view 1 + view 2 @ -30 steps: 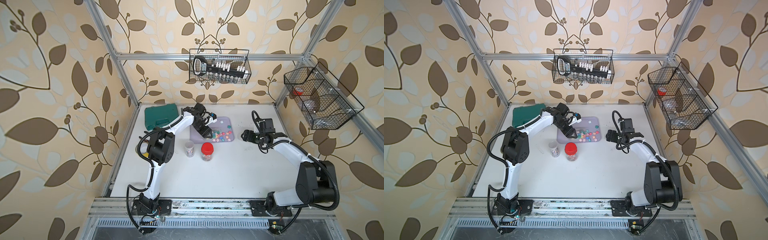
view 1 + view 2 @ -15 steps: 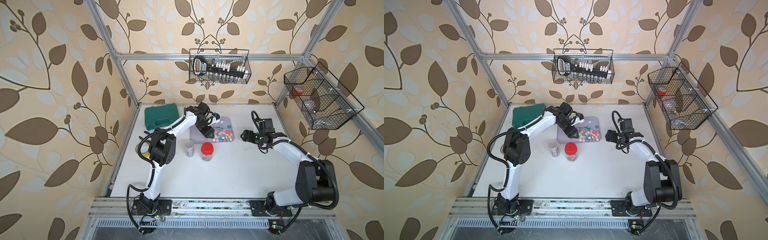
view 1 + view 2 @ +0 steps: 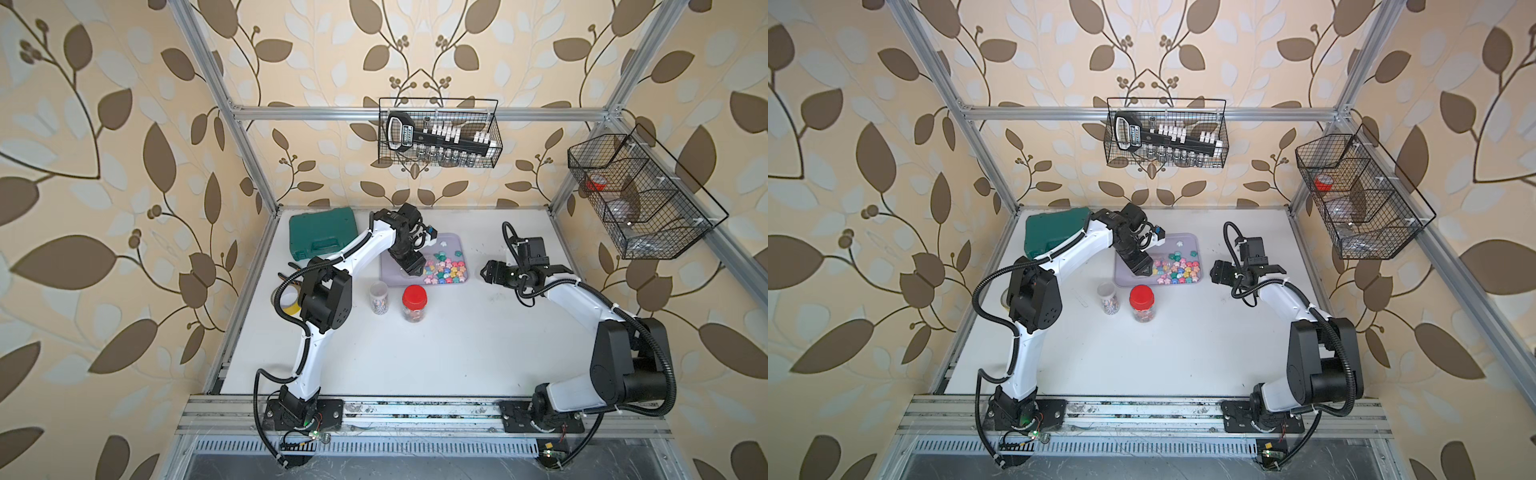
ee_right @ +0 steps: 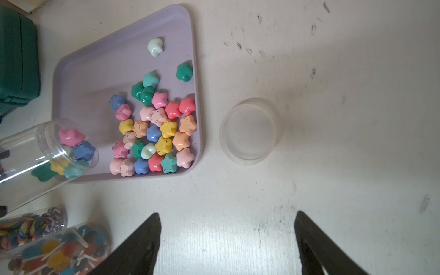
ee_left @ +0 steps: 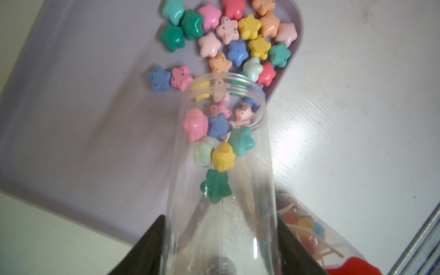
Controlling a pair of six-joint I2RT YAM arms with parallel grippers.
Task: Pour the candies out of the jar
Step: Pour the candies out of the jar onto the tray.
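My left gripper (image 5: pixel 220 217) is shut on the clear plastic jar (image 5: pixel 221 190), which is tilted with its open mouth low over the lilac tray (image 5: pixel 83 95). Several pastel star-shaped candies (image 5: pixel 221 154) sit inside the jar near its mouth. Many more candies (image 4: pixel 154 133) lie heaped on the tray (image 4: pixel 95 78) toward its right side. In both top views the left gripper (image 3: pixel 409 262) (image 3: pixel 1139 266) hangs over the tray's left half. My right gripper (image 4: pixel 226 214) (image 3: pixel 486 272) stands open and empty over bare table to the right of the tray.
A clear lid (image 4: pixel 250 131) lies on the table beside the tray. A red-lidded jar of lollipops (image 3: pixel 414 303) and a small open jar of rainbow-swirled sweets (image 3: pixel 379 297) stand in front of the tray. A green case (image 3: pixel 324 239) lies at the back left, a tape roll (image 3: pixel 289 303) at the left edge.
More star candies lie on the tray than a second ago. The left gripper with the jar has shifted slightly. The right arm has stayed where it was.
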